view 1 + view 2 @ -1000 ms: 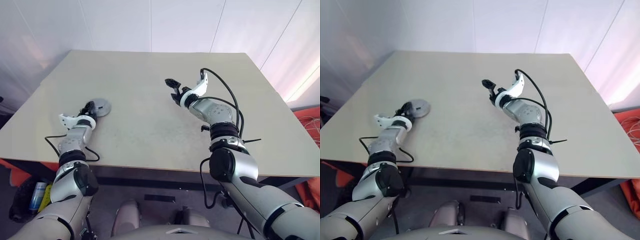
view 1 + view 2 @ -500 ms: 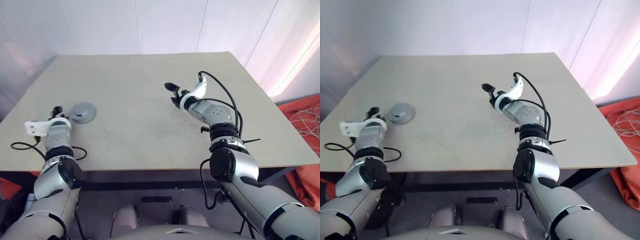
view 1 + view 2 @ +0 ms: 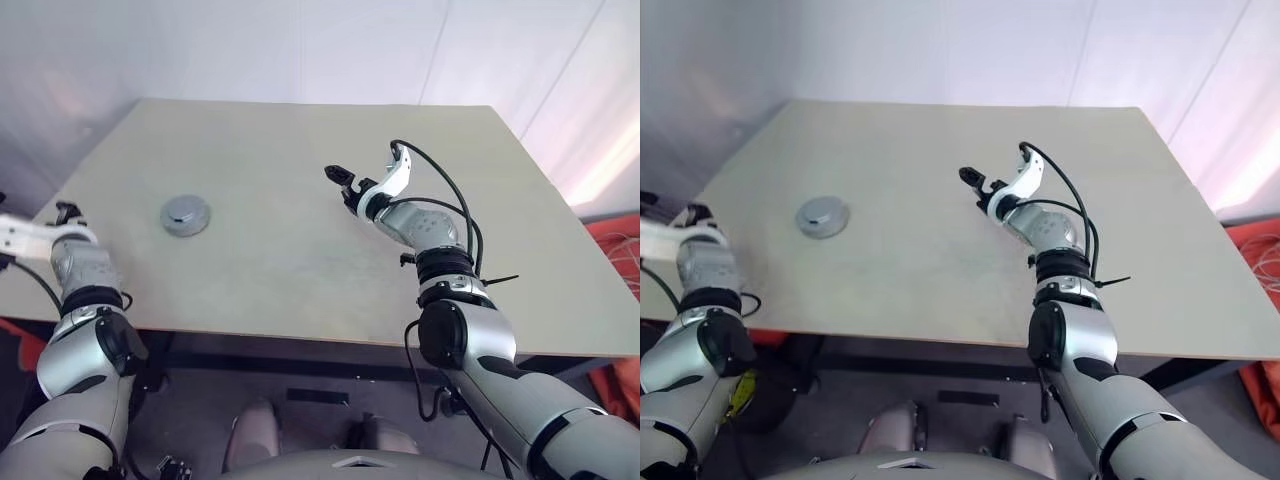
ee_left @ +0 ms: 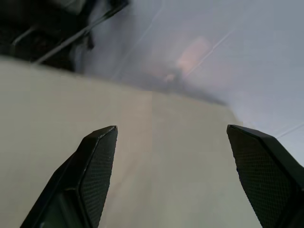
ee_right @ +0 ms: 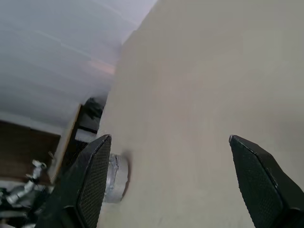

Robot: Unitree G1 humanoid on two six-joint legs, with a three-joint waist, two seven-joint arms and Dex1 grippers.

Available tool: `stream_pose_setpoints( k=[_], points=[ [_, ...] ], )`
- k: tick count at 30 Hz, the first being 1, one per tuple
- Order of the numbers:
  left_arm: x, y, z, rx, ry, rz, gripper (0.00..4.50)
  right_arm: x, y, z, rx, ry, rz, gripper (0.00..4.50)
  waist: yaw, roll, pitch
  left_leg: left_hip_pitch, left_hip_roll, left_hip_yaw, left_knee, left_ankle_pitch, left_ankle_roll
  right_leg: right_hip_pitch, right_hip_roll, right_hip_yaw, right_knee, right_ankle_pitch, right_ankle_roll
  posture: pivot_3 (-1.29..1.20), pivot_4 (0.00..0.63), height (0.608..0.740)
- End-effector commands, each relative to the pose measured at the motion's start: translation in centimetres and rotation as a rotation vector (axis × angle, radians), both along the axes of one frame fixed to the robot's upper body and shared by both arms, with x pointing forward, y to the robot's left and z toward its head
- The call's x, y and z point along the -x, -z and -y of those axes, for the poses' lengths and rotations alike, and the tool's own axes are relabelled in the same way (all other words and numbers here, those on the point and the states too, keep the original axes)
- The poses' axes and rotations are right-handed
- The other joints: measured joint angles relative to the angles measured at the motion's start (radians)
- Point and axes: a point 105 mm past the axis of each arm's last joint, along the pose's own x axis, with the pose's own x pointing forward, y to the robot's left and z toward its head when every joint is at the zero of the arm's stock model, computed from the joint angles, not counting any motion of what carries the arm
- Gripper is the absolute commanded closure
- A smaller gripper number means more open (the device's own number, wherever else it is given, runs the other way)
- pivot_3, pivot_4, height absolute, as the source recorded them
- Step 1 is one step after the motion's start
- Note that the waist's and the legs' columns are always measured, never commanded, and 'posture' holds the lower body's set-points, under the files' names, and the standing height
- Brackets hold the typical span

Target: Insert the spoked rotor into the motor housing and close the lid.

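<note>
At the far left edge of the head views, the left hand (image 3: 66, 210) is seen over the worktop, near its left rim; in the left wrist view its two black fingers (image 4: 97, 166) are spread wide with nothing between them. Right of it, in the left-centre of the frame, the motor housing (image 3: 185, 215) is seen with the lid closed on it, lying flat on the worktop as a round grey disc, its axis pointing straight up; being round, no long axis can be told. It is touched by neither hand. Right of centre, the right hand (image 3: 345, 184) is held above the worktop, pointing toward the upper left, its fingers (image 5: 92, 180) spread wide and empty.
</note>
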Motion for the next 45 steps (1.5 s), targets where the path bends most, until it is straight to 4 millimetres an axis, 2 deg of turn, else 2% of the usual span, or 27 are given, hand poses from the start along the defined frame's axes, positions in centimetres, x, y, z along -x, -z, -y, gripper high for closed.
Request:
stream_pose_setpoints(
  k=[1,4,6,8,11,16,19,23,27,29,32,38,41,45],
  points=[
    [-3.8,-6.1,6.8,-0.288,0.342,0.129,0.57,-0.3,-3.2,1.3,0.175,0.024,0.276,0.00,0.015,0.000,0.000,0.000,0.000,0.000,0.000,0.000,0.000,0.001,-0.001,0.000,0.000,0.000,0.001,0.00,0.000,0.740],
    [-5.0,-6.6,13.1,-0.405,0.645,0.160,0.57,0.0,-4.4,3.3,0.306,0.013,0.430,0.00,0.027,-0.001,0.000,0.000,-0.004,0.000,0.001,0.001,-0.001,0.002,-0.005,0.000,0.000,0.000,0.000,0.00,0.000,0.740],
    [-4.8,-6.1,17.2,-0.480,0.851,0.161,0.57,0.3,-5.0,5.1,0.375,-0.015,0.490,0.00,0.027,-0.001,0.001,0.000,-0.007,0.001,0.002,0.001,-0.001,0.002,-0.007,0.000,0.000,0.000,0.000,0.00,0.000,0.740],
    [-4.1,-5.2,20.0,-0.518,1.002,0.147,0.57,0.9,-5.2,6.5,0.420,-0.085,0.514,0.00,0.023,-0.002,0.001,0.000,-0.010,0.001,0.002,0.001,0.000,0.002,-0.010,0.000,0.000,0.001,0.001,0.00,0.000,0.740],
    [-2.5,-2.9,24.0,-0.572,1.230,0.080,0.57,2.5,-5.4,8.9,0.541,-0.194,0.577,0.00,0.012,-0.002,0.001,-0.001,-0.010,0.001,0.003,-0.001,0.003,0.002,-0.009,0.000,0.000,0.001,0.001,0.00,0.000,0.740],
    [-0.1,-0.6,27.3,-0.662,1.423,0.011,0.57,5.0,-4.5,12.3,0.710,-0.278,0.600,0.00,-0.002,-0.002,0.001,-0.004,-0.004,0.000,0.007,-0.005,0.010,0.000,-0.004,0.000,0.000,0.001,0.001,0.00,0.000,0.740],
    [0.8,0.8,28.3,-0.708,1.480,-0.029,0.57,6.1,-3.9,13.8,0.751,-0.277,0.594,0.00,-0.002,-0.001,0.001,-0.006,0.000,0.000,0.011,-0.006,0.012,-0.001,-0.001,-0.001,0.001,-0.001,-0.004,0.00,0.000,0.740],
    [1.3,1.6,28.9,-0.723,1.498,-0.044,0.57,6.4,-3.8,15.0,0.800,-0.236,0.601,0.00,-0.003,0.000,0.001,-0.006,0.001,0.001,0.016,-0.007,0.013,0.000,0.000,-0.001,0.001,-0.002,-0.004,0.00,0.000,0.740],
    [1.6,1.7,29.4,-0.717,1.521,-0.019,0.57,6.7,-3.0,14.4,0.830,-0.276,0.613,0.00,-0.002,0.000,0.001,-0.002,0.001,0.000,0.018,-0.008,0.015,0.005,-0.001,-0.001,0.001,-0.001,-0.003,0.00,0.000,0.740],
    [1.7,1.6,29.7,-0.712,1.535,-0.001,0.03,6.8,-2.7,14.0,0.826,-0.282,0.617,0.00,0.000,0.000,0.001,0.003,0.001,0.000,0.018,-0.009,0.016,0.011,-0.001,-0.001,0.001,-0.001,-0.003,0.00,0.000,0.740],
    [1.4,1.8,29.7,-0.703,1.513,-0.016,0.01,5.9,-2.5,14.0,0.849,-0.219,0.606,0.00,-0.001,0.000,0.001,0.006,0.001,0.000,0.018,-0.009,0.017,0.015,-0.001,-0.001,0.000,-0.001,-0.003,0.00,0.000,0.740],
    [1.0,2.3,29.7,-0.707,1.494,-0.043,0.01,6.1,-1.8,12.4,0.863,-0.256,0.650,0.00,-0.002,0.000,0.001,0.006,0.001,0.000,0.018,-0.010,0.018,0.014,-0.001,-0.001,0.000,-0.001,-0.003,0.00,0.000,0.740],
    [1.0,2.4,29.7,-0.711,1.484,-0.045,0.01,5.7,-1.8,12.3,0.907,-0.191,0.707,0.00,-0.003,0.000,0.001,0.005,0.001,0.001,0.018,-0.010,0.018,0.014,-0.001,0.000,0.000,-0.001,-0.003,0.00,0.000,0.740],
    [1.1,2.6,29.9,-0.718,1.470,-0.039,0.01,5.4,-1.1,12.2,0.870,-0.158,0.690,0.00,-0.004,0.000,0.001,0.005,0.001,0.000,0.018,-0.010,0.018,0.013,-0.001,0.000,-0.001,-0.001,-0.003,0.00,0.000,0.740]
  ],
)
